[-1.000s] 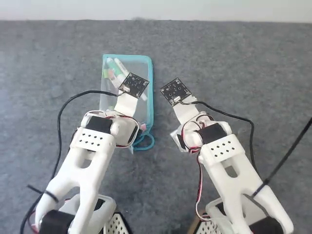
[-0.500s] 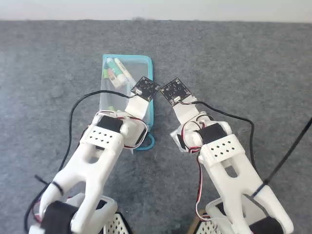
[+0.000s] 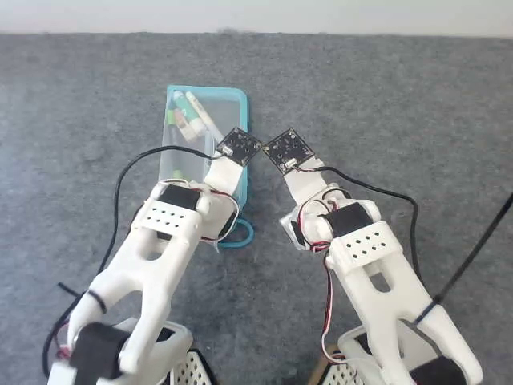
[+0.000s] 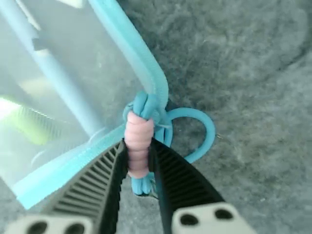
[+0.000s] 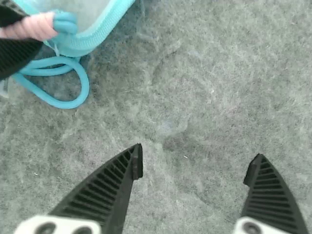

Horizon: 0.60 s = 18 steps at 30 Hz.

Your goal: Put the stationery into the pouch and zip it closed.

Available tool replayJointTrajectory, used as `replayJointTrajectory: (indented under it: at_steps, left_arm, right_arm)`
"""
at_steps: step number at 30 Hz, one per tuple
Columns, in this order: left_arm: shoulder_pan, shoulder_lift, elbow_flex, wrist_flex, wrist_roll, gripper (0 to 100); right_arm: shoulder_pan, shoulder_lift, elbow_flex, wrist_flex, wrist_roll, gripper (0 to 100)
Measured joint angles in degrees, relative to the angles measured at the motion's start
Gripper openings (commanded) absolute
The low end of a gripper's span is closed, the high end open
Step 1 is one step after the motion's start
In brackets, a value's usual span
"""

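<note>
A clear pouch (image 3: pixel 192 152) with a teal zip edge lies on the grey felt, with pens and markers (image 3: pixel 192 116) inside. My left gripper (image 4: pixel 139 163) is shut on the pink zipper pull (image 4: pixel 138 146) at the pouch's near corner, beside the teal cord loop (image 4: pixel 195 131). The pouch corner (image 5: pixel 92 29), the pink pull (image 5: pixel 34 27) and the cord loop (image 5: pixel 58 83) also show in the right wrist view. My right gripper (image 5: pixel 192 170) stands open over bare felt just right of the pouch, holding nothing. In the high view the right arm (image 3: pixel 353 233) is beside the left arm (image 3: pixel 180 224).
Grey felt (image 3: pixel 385 112) covers the table on all sides of the pouch. A pale wall edge (image 3: pixel 256 16) runs along the far side. Black cables (image 3: pixel 120 192) trail from both arms.
The left arm swung right along the pouch's near edge to its corner and dragged the pouch slightly left and away. The right arm has not moved.
</note>
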Motion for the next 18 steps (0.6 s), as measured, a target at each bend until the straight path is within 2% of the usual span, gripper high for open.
replayJointTrajectory:
  at_steps: [7, 12, 18]
  left_arm:
    - [0.0, -8.2, -12.8, 14.6, -1.8, 1]
    - [-0.5, -8.4, -28.2, 26.1, -2.9, 1]
    - [-0.8, -6.7, -43.6, 34.4, -2.9, 1]
  right_arm:
    - [0.1, 0.0, 0.0, 0.0, 0.0, 33.3]
    - [0.1, 0.0, 0.0, 0.0, 0.0, 33.4]
    - [0.1, -0.6, 0.0, 0.0, 0.5, 33.5]
